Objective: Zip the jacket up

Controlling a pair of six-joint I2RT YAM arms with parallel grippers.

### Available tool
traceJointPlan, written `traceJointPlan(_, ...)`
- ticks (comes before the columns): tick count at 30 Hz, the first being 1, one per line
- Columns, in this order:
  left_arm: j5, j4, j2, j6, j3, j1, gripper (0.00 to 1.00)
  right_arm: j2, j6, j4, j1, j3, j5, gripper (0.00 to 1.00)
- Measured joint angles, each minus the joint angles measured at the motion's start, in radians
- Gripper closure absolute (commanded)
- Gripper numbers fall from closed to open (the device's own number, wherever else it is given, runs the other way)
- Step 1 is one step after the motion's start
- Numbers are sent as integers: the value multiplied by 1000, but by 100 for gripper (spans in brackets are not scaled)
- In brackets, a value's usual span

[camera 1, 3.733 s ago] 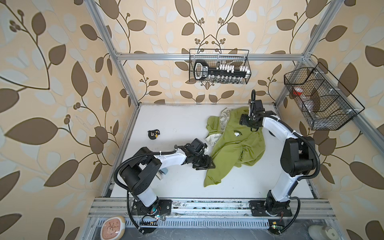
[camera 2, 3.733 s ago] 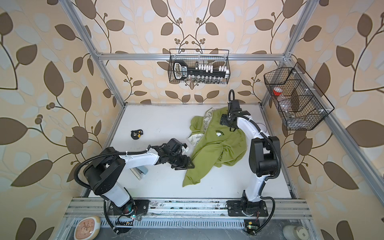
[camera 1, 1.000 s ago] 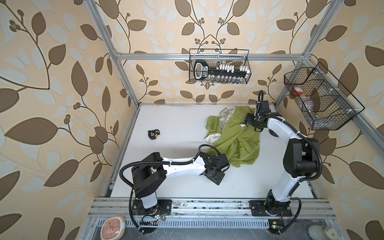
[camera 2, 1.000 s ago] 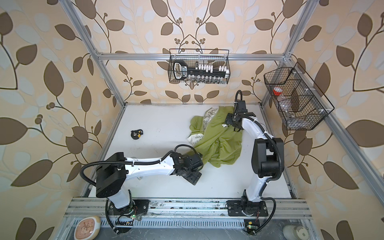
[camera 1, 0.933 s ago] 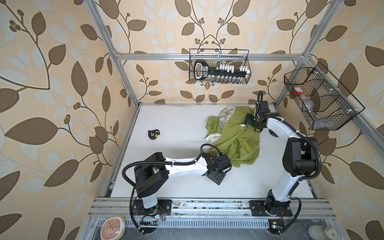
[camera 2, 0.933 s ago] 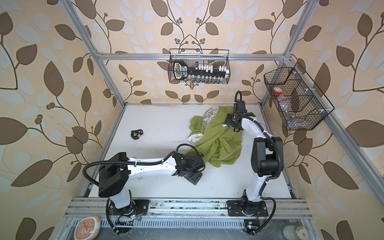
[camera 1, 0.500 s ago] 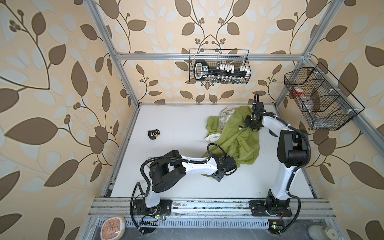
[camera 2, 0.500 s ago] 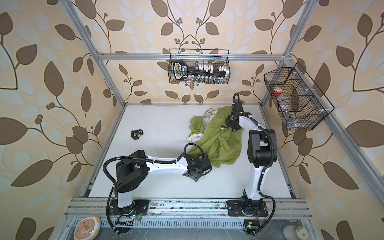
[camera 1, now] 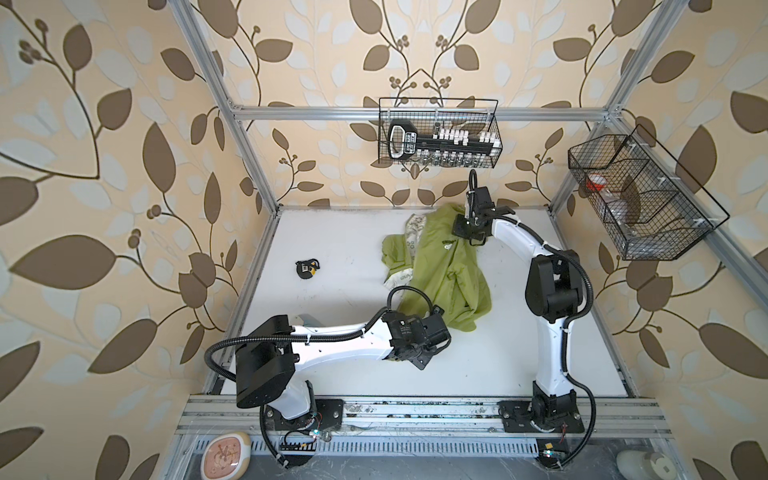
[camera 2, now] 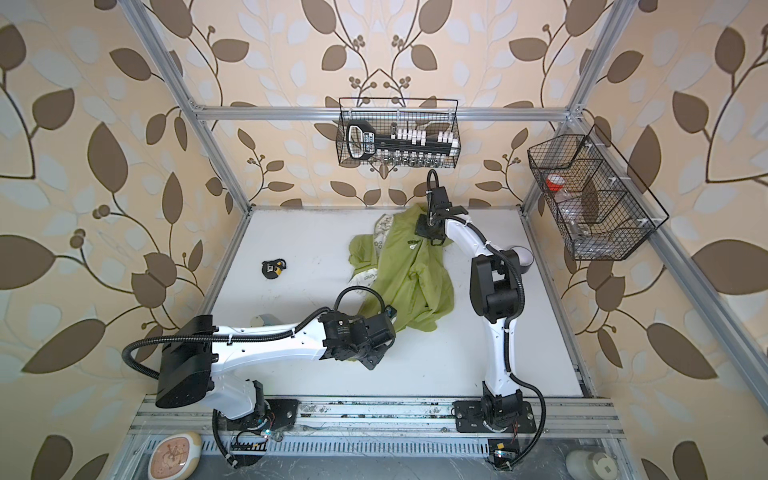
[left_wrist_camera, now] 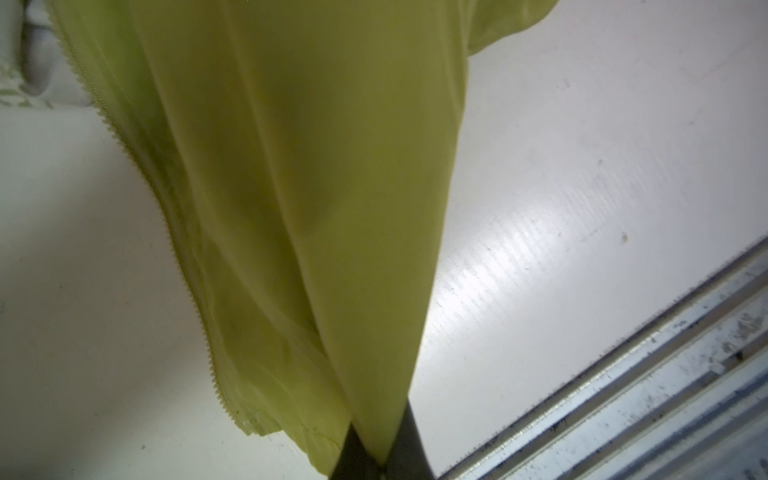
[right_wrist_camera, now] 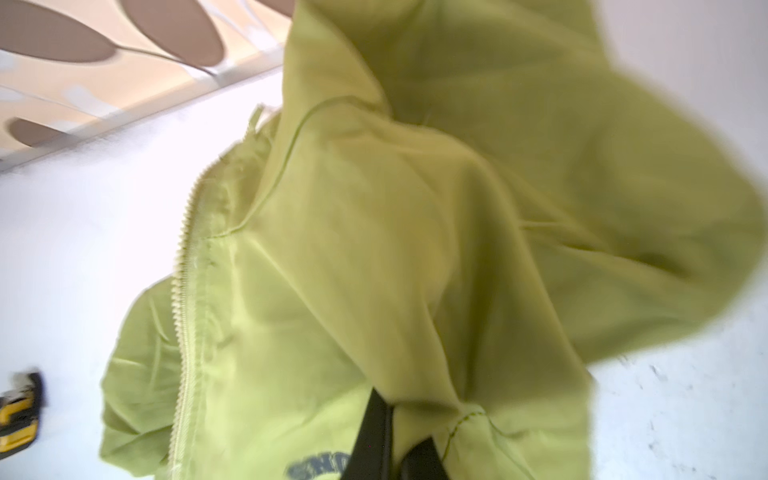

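While fabric buries the tips, left gripper (left_wrist_camera: 380, 455) and right gripper (right_wrist_camera: 395, 444) are clamped on the jacket (camera 1: 449, 266); its logo (right_wrist_camera: 320, 468) runs off-frame.

Bright, even light; blurred wrist views

A: Entry one, left gripper (left_wrist_camera: 380, 453)?
B: Open a second ago; now clamped on the jacket (camera 1: 451, 270) hem, having crossed from its side edge.
A: Entry two, right gripper (right_wrist_camera: 395, 453)?
B: Open then too; now pinching fabric beside the chest logo (right_wrist_camera: 320, 467).
A: Entry three, jacket?
B: Long near tail drawn in; logo, lately covered, showing again.
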Motion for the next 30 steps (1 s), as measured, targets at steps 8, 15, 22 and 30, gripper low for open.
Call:
traceJointPlan(8, 5, 21, 138, 3, 172, -45, 67, -4, -29, -113, -76, 60, 38, 91)
traceJointPlan(15, 14, 17, 232, 10, 255, -73, 30, -40, -39, -99, -184, -71, 77, 34)
traceJointPlan(22, -69, -24, 50, 15, 243, -53, 12, -263, -25, -21, -189, -275, 71, 21)
traceJointPlan(30, -31, -8, -174, -40, 123, 461, 7, -544, -1, 108, -169, -488, 39, 25)
